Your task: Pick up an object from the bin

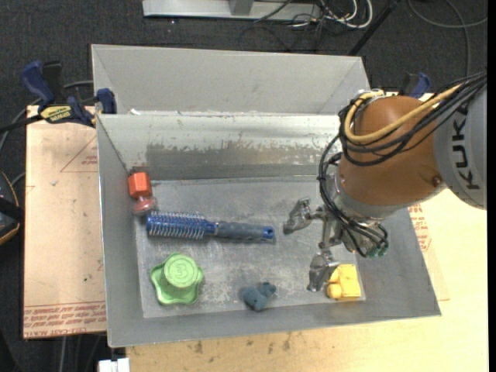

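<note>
My gripper (306,246) hangs over the right part of the bin floor, fingers spread wide and open with nothing between them. One fingertip (294,220) points toward the bin's middle, the other (317,276) sits low beside a small yellow block (343,282) near the front right corner. A blue hairbrush (208,229) lies to the left, its handle end a short way from the upper fingertip. A small dark blue-grey lump (257,296) rests near the front wall, left of the yellow block.
A green round lid-like toy (177,280) lies in the front left corner. An orange-capped small bottle (139,191) sits at the left wall. The arm's orange dome and cables hang over the right side.
</note>
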{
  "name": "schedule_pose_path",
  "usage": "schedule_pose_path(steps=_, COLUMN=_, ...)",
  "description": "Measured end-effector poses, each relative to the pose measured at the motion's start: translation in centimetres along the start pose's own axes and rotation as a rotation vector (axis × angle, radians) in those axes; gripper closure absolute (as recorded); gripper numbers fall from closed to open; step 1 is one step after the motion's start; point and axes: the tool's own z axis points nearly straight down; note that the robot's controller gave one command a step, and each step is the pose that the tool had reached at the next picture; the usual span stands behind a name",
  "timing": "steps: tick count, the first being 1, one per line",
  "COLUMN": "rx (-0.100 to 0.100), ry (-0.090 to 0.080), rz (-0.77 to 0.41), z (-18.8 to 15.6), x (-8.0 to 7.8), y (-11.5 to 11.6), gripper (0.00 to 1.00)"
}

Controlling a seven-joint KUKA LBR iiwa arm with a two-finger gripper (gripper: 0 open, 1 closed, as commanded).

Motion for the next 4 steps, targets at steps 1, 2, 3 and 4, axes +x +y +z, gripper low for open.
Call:
schedule_pose_path(steps=1, rx=0.000, ry=-0.012, rz=0.152, z=13.4, x=-1.9, y=7.5, gripper=0.00)
schedule_pose_path(steps=2, rx=-0.001, ry=-0.016, rz=-0.002, z=13.3, x=-0.9, y=1.5, gripper=0.00)
schedule_pose_path(steps=3, rx=0.000, ry=-0.007, rz=-0.003, z=13.3, x=-0.7, y=1.4, gripper=1.00)
schedule_pose_path(steps=4, rx=0.003, ry=-0.010, rz=-0.191, z=-3.0, x=-0.6, y=1.1, gripper=1.00)
